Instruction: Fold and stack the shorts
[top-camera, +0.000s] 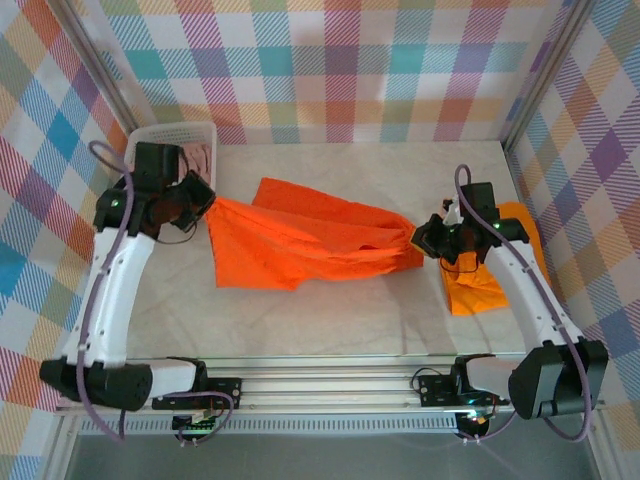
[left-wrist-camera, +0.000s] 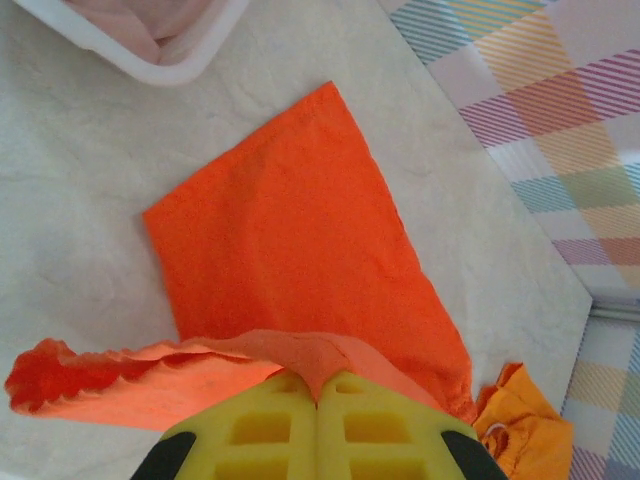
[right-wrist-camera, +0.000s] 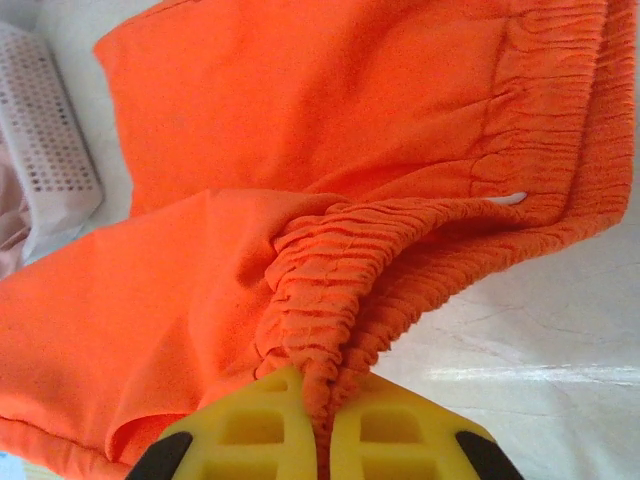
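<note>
You are holding the orange shorts (top-camera: 300, 240) stretched lengthwise across the worktop (top-camera: 340, 320), your left pincer (top-camera: 205, 200) clamping their left end beside the basket (top-camera: 170, 130), your right pincer (top-camera: 425, 240) clamping the gathered waistband at their right end.

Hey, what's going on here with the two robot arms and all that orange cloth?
The two arms are handling one pair of orange shorts, spread across the table between them. The left gripper is shut on one edge of the cloth near the white basket, and the right gripper is shut on the gathered waistband. A second orange pair lies folded by the right arm, and a pink pair sits in the basket. Nothing is stacked yet.
</note>
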